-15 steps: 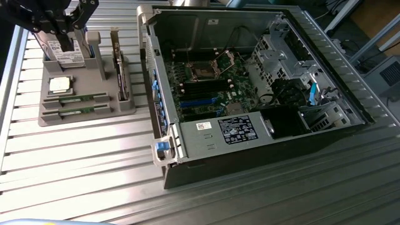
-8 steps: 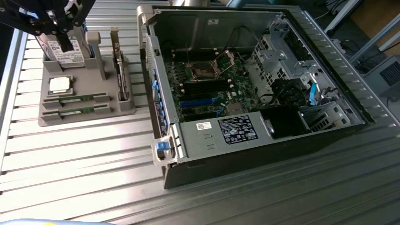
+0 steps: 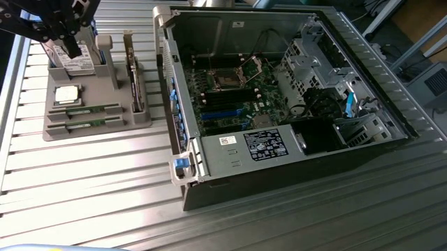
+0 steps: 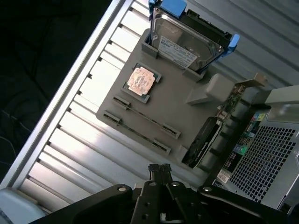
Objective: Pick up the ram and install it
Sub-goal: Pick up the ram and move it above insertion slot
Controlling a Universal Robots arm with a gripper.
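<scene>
Two ram sticks, thin green boards, stand on edge in slots at the front of a grey holder tray point(image 3: 98, 133): one ram point(image 3: 84, 111) and its twin point(image 3: 85, 123). In the wrist view they appear edge-on as ram point(image 4: 147, 116) and twin point(image 4: 136, 132). My gripper point(image 3: 70, 52) hangs above the front of the tray, roughly over the sticks, well above them. Its black fingers point(image 4: 159, 169) are pressed together and shut on nothing.
The tray also holds a silver processor chip point(image 3: 67, 94) and an upright expansion card point(image 3: 134, 78). To the exterior view's right lies an open computer case point(image 3: 231, 157) with its motherboard and dark memory slots point(image 3: 227, 97) exposed. Everything rests on a ribbed metal table point(image 3: 84, 178).
</scene>
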